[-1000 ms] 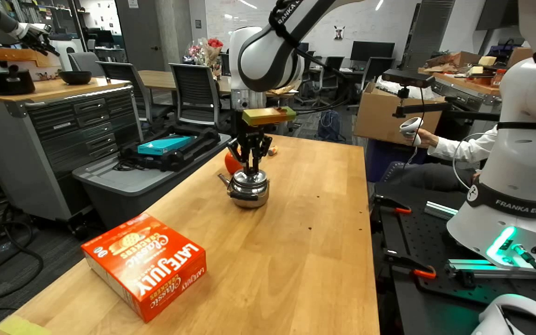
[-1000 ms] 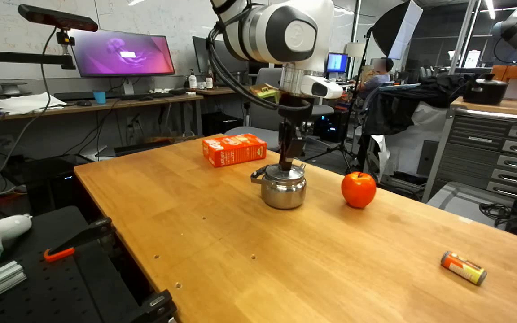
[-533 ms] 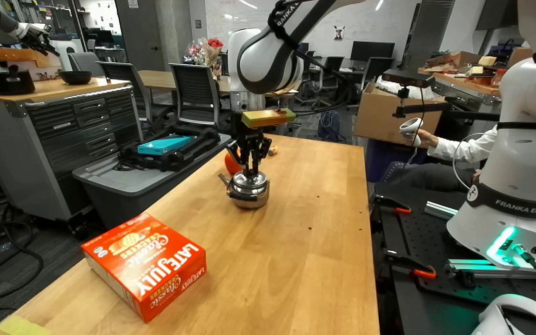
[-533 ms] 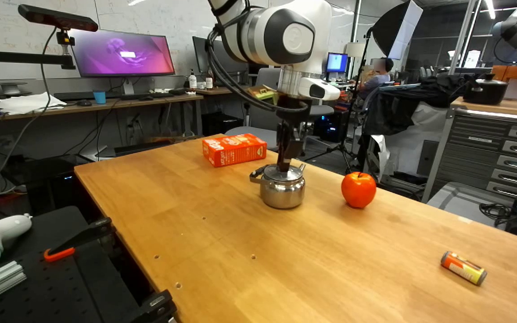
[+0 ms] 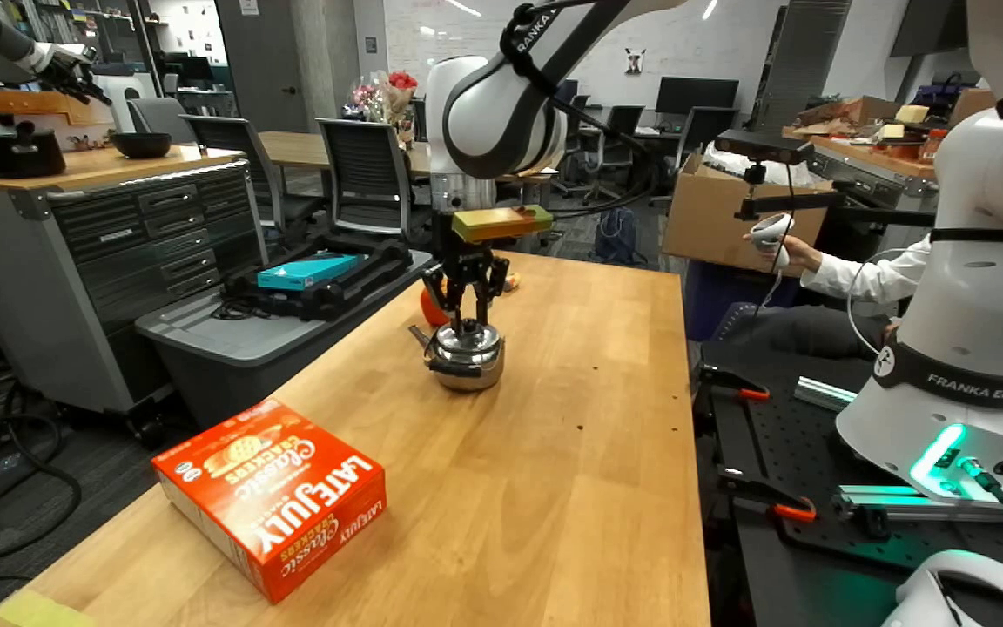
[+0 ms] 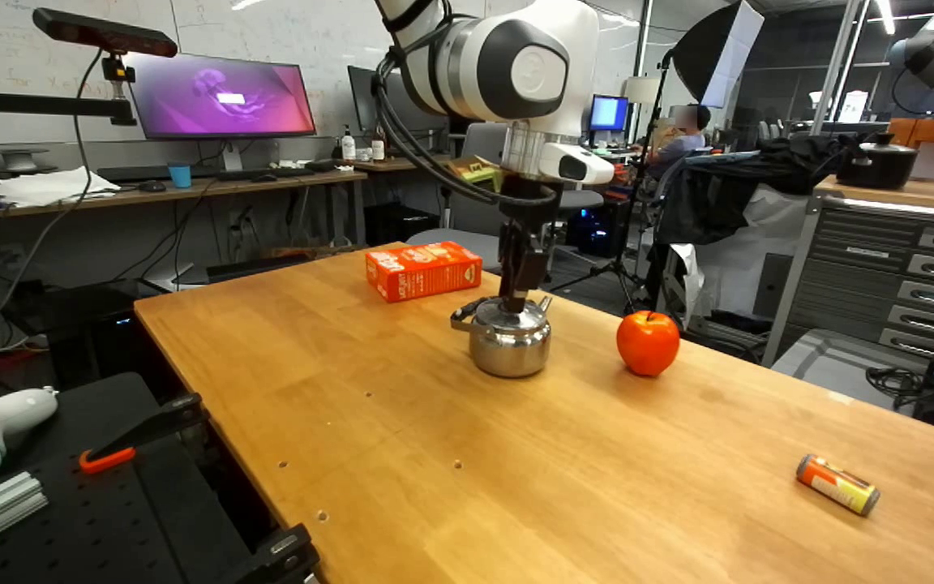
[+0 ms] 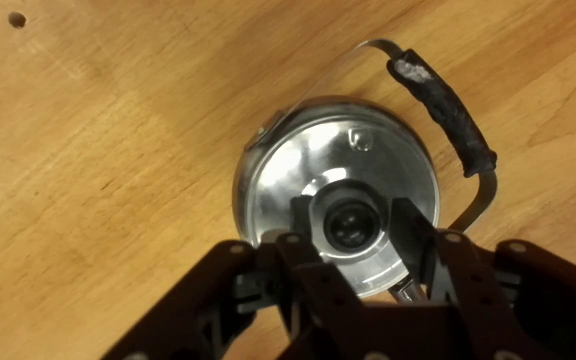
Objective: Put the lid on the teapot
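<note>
The silvery teapot (image 5: pixel 464 373) stands upright on the wooden table in both exterior views (image 6: pixel 510 354), its black-gripped handle (image 7: pixel 448 115) folded to one side. The shiny round lid (image 7: pixel 398 155) lies flat on top of the teapot and covers its opening; its black knob (image 7: pixel 351 226) is at the centre. My gripper (image 7: pixel 350 207) points straight down over the lid. Its two fingers stand apart on either side of the knob, with a gap on both sides. The gripper also shows just above the lid in an exterior view (image 5: pixel 470 326). The spout (image 7: pixel 409 291) is partly hidden by the gripper.
An orange-red cracker box (image 5: pixel 271 496) lies on the table and also shows behind the pot (image 6: pixel 424 270). A red apple (image 6: pixel 648 343) stands near the spout side. A small orange-yellow cylinder (image 6: pixel 837 484) lies farther off. The table's long edges run on both sides.
My gripper's fingers have spread apart from around the knob. The teapot and lid have shifted very slightly at most. The arm has barely moved.
</note>
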You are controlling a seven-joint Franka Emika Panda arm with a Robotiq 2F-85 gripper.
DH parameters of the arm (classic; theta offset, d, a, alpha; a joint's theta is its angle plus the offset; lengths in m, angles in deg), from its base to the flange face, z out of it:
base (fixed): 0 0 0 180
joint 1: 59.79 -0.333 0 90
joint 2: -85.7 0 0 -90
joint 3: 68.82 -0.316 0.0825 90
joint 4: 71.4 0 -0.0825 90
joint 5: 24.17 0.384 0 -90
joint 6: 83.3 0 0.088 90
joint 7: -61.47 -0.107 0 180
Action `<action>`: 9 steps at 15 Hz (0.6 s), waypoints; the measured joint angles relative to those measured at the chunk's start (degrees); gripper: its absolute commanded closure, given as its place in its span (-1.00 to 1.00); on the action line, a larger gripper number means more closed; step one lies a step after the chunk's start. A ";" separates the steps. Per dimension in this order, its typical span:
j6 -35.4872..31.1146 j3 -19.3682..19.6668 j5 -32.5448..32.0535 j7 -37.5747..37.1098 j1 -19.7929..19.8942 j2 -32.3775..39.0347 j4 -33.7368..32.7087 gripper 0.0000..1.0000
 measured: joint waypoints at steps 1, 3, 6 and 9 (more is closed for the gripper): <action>0.00 0.00 0.00 0.00 0.00 0.00 -0.06 -0.76; -0.10 -0.04 0.00 0.01 -0.01 -0.04 -0.14 -1.00; -0.57 -0.25 0.00 0.24 -0.09 -0.44 -0.03 -1.00; -1.56 -0.40 0.00 1.53 -0.18 -1.79 0.65 -1.00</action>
